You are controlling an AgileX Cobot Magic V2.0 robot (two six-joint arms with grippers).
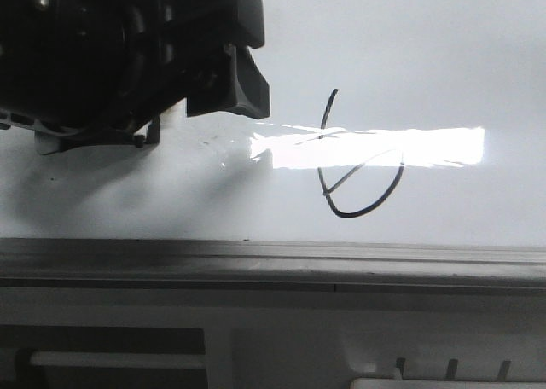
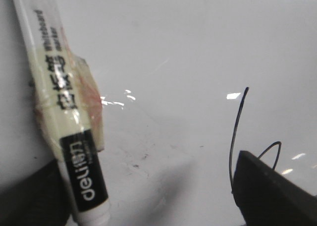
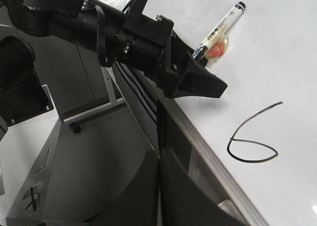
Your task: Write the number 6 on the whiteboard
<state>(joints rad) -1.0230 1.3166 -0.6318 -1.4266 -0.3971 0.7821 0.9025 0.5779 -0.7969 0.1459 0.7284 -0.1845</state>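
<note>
The whiteboard [image 1: 444, 48] [image 2: 198, 42] [image 3: 292, 52] carries a thin black number 6 [image 1: 321, 180] [image 2: 232, 146] [image 3: 250, 161] with a curved stem and a slanted oval loop. My left gripper [image 1: 205, 107] [image 2: 148, 196] [image 3: 210, 72] hangs open over the board, beside the 6. A white and black whiteboard marker [image 2: 74, 151] [image 3: 220, 28], wrapped in yellowish tape, lies along one finger; the other finger [image 2: 272, 191] stands far from it and covers part of the loop. My right gripper [image 3: 159, 159] is shut on nothing, off the board's edge.
A grey metal frame strip [image 1: 273, 257] [image 3: 208, 151] runs along the board's near edge, with a grey panel [image 1: 281, 346] below it. A bright glare band [image 1: 384, 146] crosses the 6. The floor and a stand's foot [image 3: 74, 127] show beside the board.
</note>
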